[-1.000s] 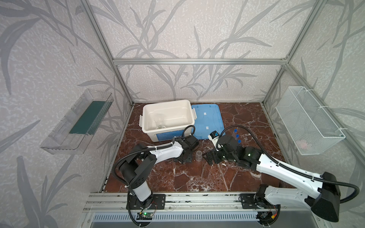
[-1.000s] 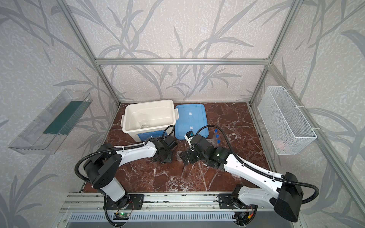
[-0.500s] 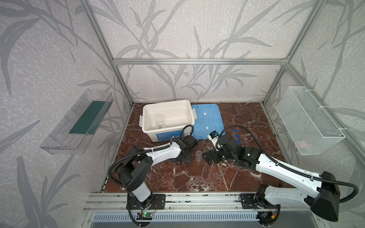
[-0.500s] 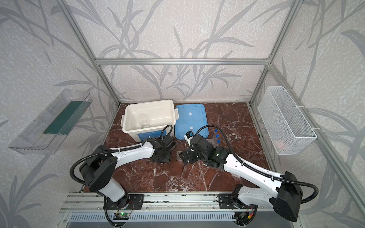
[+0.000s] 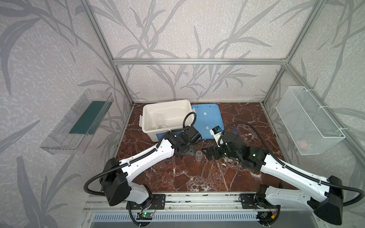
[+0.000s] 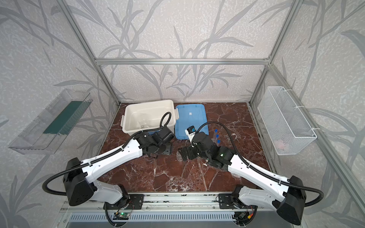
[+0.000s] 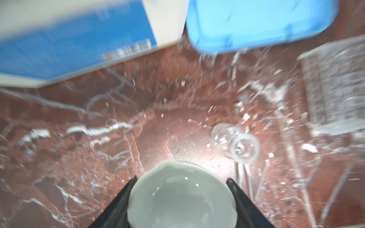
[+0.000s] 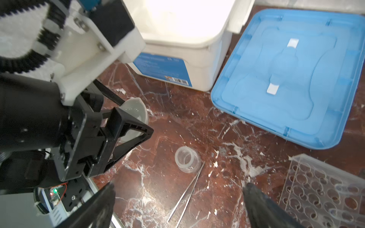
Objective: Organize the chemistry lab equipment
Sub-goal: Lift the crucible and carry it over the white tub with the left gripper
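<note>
The left gripper (image 7: 181, 178) is clamping the white domed dish (image 7: 181, 199) between its fingers, just in front of the white tub (image 5: 167, 136), near the middle of the desk (image 5: 187, 173). The right gripper (image 8: 179, 186) is hanging with its fingers wide apart over the thin rods (image 8: 187, 195). The rod tips are lying just beside the clear jar (image 8: 186, 159), and the clear multi-hole rack (image 8: 324, 189) is standing near this gripper.
</note>
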Controlling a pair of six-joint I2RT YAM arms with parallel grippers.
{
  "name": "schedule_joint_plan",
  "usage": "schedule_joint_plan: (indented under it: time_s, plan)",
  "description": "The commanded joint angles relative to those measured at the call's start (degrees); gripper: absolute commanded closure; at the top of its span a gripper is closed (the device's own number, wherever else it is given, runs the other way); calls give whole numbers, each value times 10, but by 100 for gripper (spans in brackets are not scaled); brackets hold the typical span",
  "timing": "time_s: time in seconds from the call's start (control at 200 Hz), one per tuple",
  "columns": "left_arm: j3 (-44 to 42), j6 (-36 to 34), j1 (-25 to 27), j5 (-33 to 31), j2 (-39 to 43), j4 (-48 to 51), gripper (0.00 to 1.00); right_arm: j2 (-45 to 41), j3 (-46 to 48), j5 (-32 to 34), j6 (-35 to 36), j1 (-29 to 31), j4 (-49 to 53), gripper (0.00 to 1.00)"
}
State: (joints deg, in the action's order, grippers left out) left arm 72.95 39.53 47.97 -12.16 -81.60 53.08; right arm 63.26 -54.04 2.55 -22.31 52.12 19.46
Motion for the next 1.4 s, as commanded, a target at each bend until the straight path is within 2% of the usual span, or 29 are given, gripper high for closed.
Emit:
schedule_joint_plan:
  time_s: [0.0,0.08,0.16,0.28,0.395,0.465,0.635,0.755,0.915,1.01,1.055,1.185,1.395]
  plan:
    - [77,-47,-18,-40,2,66,47,-14,-41,9,10,-2,-41,1]
    - [141,-73,-49,-36,-19,80,47,-2,-65,11,18,-5,-43,1]
    - [203,-106,-103,12,-44,78,47,24,-98,6,19,-10,-45,1]
    - [320,-148,-153,15,-108,109,47,94,-184,-13,1,-23,-27,1]
    - [393,-162,-209,28,-171,128,47,158,-251,-33,2,-28,-45,1]
    - [416,-168,-236,24,-198,121,47,191,-275,-47,-6,-37,-61,1]
    - [457,-174,-288,59,-271,95,48,273,-332,-72,-15,-66,-58,1]
    - [472,-170,-328,108,-327,69,48,315,-357,-86,-6,-71,-62,0]
    - [493,-181,-348,98,-390,47,48,377,-407,-79,7,-71,-39,0]
    - [506,-190,-349,67,-420,49,49,403,-429,-141,36,-68,-59,0]
    - [506,-194,-350,55,-430,44,50,417,-445,-150,44,-64,-55,1]
    - [499,-197,-357,59,-455,19,50,452,-493,-144,55,-62,-30,1]
    - [484,-191,-359,69,-477,-8,51,471,-509,-120,52,-68,-25,1]
